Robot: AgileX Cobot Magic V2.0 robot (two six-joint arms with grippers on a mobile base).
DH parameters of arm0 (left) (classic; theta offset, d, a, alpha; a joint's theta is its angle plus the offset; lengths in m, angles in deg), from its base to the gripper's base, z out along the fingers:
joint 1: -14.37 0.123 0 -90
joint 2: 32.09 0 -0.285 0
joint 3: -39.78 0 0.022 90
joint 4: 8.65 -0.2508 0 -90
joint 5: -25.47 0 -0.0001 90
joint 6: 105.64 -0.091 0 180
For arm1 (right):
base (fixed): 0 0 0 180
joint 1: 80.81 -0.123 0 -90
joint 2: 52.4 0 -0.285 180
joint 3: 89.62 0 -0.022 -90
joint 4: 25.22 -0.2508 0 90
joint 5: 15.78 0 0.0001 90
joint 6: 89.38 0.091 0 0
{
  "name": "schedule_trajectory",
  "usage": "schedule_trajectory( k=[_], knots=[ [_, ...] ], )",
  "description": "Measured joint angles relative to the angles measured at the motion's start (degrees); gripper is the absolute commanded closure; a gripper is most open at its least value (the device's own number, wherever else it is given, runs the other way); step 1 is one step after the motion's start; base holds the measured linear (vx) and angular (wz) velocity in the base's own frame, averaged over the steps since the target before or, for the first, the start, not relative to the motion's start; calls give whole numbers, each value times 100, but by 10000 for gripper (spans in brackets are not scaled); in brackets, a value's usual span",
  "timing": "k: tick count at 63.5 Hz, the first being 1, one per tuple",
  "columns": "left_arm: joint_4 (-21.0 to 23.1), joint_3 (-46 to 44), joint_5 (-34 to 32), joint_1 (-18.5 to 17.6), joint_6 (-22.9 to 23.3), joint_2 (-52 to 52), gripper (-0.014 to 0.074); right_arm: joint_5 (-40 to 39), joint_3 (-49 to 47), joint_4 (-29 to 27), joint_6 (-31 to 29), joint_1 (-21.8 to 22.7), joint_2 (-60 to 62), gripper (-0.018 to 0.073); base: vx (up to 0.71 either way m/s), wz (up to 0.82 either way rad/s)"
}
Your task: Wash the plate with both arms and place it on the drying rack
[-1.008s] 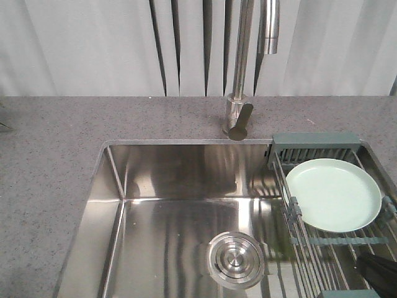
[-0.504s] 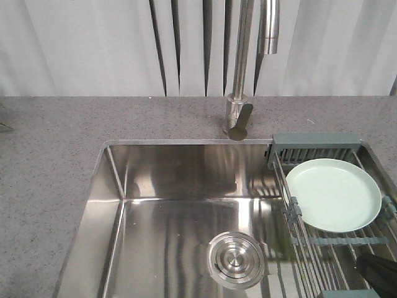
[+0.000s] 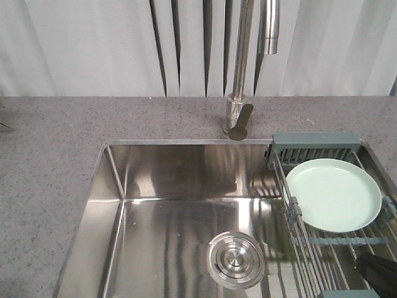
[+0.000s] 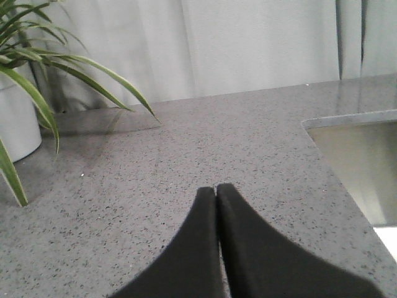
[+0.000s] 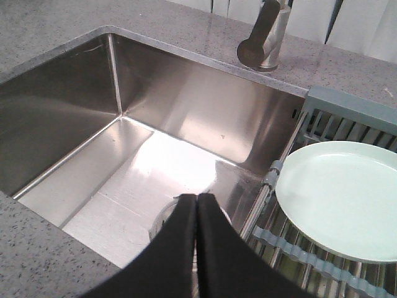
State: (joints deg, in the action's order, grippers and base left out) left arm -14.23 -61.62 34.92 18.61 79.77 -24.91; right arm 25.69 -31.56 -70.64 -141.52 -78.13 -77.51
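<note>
Plate lies flat on the rack, which bridges the right end of the sink, so any drips would fall through the wires into the basin; its far edge sits just short of the rack's slotted grey compartment. Nothing touches it. Left end effector is clenched with nothing in it, hovering over bare desk to the left of the sink, near a potted plant and well away from the plate. Right end effector is also clenched and empty, poised above the rack's near end with the drain off to its left. Tap shows no water running. Judging by this layout, the plate already rests where the task wants it
</note>
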Motion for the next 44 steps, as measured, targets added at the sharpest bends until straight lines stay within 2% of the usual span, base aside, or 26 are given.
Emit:
schedule_trajectory(
  k=[7, 44],
  knots=[
    [0, 6, 12, 101, 124, 0, 603, 0, 0, 0, 0, 0, 0, 564, 0, 0],
    [5, 6, 12, 99, 169, 0, 603, 0, 0, 0, 0, 0, 0, 564, 0, 0]
  ],
)
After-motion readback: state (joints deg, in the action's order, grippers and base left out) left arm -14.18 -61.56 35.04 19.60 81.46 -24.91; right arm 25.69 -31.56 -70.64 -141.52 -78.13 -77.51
